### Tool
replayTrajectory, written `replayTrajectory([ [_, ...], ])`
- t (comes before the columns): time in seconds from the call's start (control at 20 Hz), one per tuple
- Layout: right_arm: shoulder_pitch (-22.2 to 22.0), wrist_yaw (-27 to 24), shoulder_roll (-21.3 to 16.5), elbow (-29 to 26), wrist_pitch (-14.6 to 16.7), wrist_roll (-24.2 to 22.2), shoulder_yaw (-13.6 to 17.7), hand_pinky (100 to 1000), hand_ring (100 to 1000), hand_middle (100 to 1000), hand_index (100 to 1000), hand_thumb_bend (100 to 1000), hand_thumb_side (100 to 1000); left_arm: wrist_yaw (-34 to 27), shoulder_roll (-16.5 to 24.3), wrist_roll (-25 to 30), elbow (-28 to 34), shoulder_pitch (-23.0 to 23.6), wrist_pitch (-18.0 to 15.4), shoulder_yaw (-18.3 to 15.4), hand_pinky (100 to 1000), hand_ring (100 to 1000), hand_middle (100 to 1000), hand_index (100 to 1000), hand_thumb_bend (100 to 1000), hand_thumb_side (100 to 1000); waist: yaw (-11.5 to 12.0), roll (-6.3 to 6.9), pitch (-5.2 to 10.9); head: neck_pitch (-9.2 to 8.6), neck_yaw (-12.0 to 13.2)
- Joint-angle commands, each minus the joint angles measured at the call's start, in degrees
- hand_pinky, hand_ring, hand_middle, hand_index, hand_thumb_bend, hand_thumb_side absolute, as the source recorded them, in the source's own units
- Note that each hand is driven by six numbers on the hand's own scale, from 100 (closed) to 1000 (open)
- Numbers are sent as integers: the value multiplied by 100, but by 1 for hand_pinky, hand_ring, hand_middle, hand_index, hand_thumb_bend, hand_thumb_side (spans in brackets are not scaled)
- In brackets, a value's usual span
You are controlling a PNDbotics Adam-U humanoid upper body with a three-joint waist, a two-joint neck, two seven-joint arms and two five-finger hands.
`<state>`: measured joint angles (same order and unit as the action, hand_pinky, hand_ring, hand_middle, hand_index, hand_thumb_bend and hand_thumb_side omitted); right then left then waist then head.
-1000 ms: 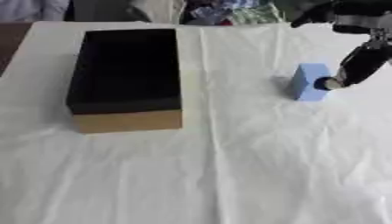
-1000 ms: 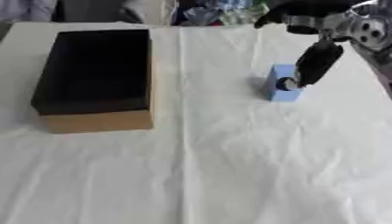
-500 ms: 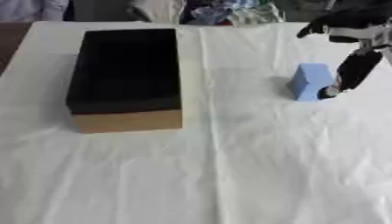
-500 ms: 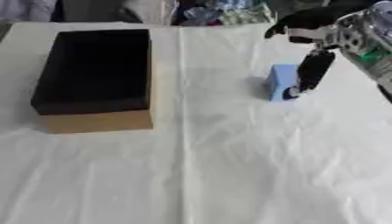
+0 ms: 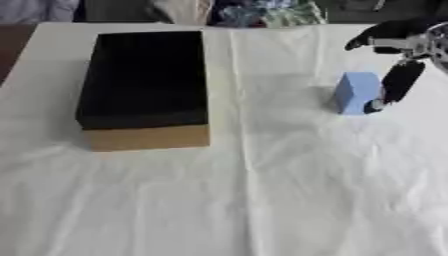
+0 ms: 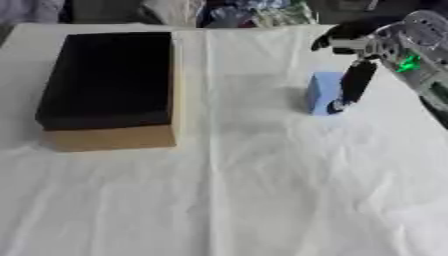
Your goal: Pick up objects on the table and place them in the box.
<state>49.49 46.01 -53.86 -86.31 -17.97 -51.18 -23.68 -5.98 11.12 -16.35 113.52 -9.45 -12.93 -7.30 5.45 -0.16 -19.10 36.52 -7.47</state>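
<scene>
Rectangular cardboard box [image 5: 144,90] with matte black inside is sitting left on the tabletop [image 5: 262,190], draped in wrinkled white cloth. Smooth light-blue block [image 5: 356,93] is standing upright far right. Right hand [image 5: 398,80] is approaching its right side, fingers spread.

— What is covering the counter [image 5: 262,200]?
— A white cloth [image 5: 289,165] is lying over it, wrinkling and creasing in many places, with one long fold running from the far edge toward the near side.
— And beyond the far edge?
— A heap of mixed fabrics [image 5: 262,10] is sitting there, showing blue, green and pale patches. A dark brown strip [image 5: 13,45] is showing at the far left corner; I cannot tell what it is.
— How is the light?
— Soft, even light is falling across the cloth.
</scene>
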Motion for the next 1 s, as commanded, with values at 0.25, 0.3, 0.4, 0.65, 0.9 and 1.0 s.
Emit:
replayTrajectory([
  [0.25, 266, 90, 178, 560, -232, -79, 186, 980, 968, 902, 1000, 536, 172, 17, 44, 66, 107, -37, 2, 18, 985, 590, 668, 861, 100, 650, 21, 46, 61, -85, -49],
  [0.3, 285, 104, 221, 661, -238, -79, 193, 978, 967, 900, 1000, 534, 168, 20, 39, 77, 107, -36, 0, 23, 985, 590, 668, 861, 100, 651, 28, 55, 56, -94, -53],
  [0.4, 323, 130, 292, 868, -244, -79, 214, 977, 966, 894, 1000, 531, 157, 25, 28, 94, 107, -34, -5, 28, 986, 590, 669, 861, 100, 651, 40, 72, 41, -111, -68],
  [0.65, 374, 131, 392, 1252, -184, -79, 218, 975, 962, 891, 1000, 540, 127, 32, 0, 126, 107, -32, -1, 37, 987, 592, 670, 861, 100, 654, 48, 89, -2, -130, -83],
  [0.9, 419, 168, 461, 1490, -73, -79, 180, 967, 953, 865, 992, 482, 100, 34, -16, 161, 107, -36, -5, 41, 987, 592, 665, 858, 100, 656, 54, 99, -26, -131, -89],
  [1.0, 446, 205, 483, 1521, -45, -79, 192, 956, 939, 826, 947, 399, 100, 35, -19, 165, 107, -34, -1, 41, 987, 594, 665, 858, 100, 656, 56, 99, -27, -129, -97],
])
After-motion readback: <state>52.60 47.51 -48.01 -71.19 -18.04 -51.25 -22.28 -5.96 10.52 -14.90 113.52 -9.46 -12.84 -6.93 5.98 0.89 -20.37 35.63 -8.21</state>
